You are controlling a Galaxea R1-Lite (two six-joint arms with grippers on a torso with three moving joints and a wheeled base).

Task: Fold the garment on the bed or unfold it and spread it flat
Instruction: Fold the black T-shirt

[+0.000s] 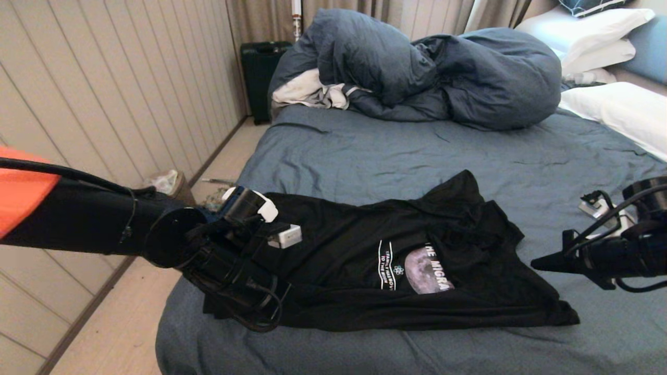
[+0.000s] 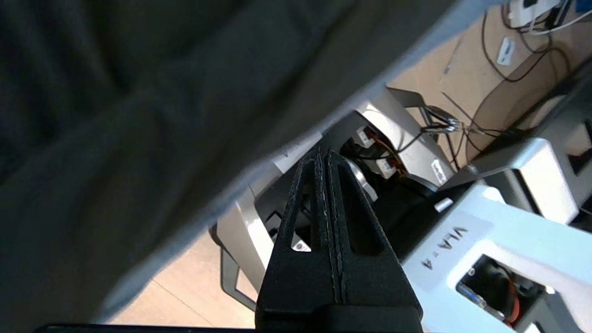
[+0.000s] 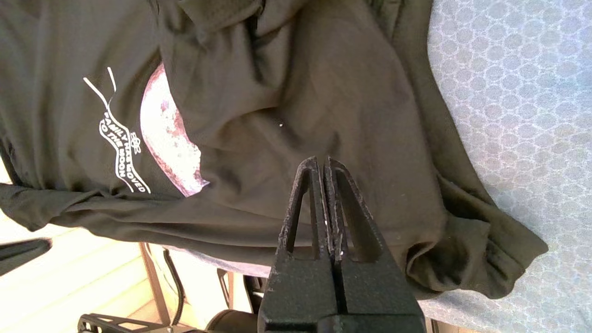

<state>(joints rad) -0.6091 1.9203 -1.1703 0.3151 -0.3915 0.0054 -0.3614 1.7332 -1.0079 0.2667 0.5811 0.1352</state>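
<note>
The garment, a black T-shirt with a grey moon print and white lettering, lies partly folded and creased across the bed near its front edge. My left arm reaches over the garment's left end. Its gripper is shut with nothing between the fingers and points past the bed's edge toward the floor. My right gripper hovers just off the garment's right side, shut and empty. In the right wrist view its tips hang over the black fabric near the bunched corner.
A bulky dark-blue duvet with a white cloth fills the far end of the bed. White pillows lie at the right. A black case stands by the panelled wall. My own base shows below the bed's edge.
</note>
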